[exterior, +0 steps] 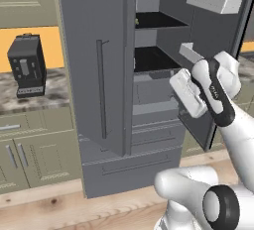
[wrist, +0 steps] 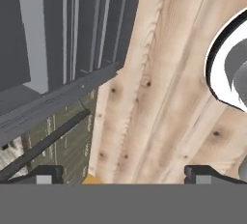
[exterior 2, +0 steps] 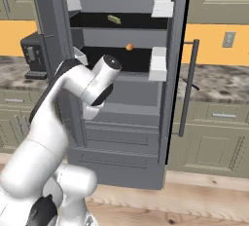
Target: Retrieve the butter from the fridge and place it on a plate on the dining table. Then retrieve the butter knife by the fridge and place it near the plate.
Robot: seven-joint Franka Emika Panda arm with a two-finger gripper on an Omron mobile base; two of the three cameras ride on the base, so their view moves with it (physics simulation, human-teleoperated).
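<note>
Butter on upper fridge shelf, about midway back, right door swung wide for access. Gripper jaws spread wide, empty, pointing down at wood floor; reach not started. Orange ball on shelf below.

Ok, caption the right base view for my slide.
White arm before the open fridge, butter on its upper shelf, an orange ball below.
</note>
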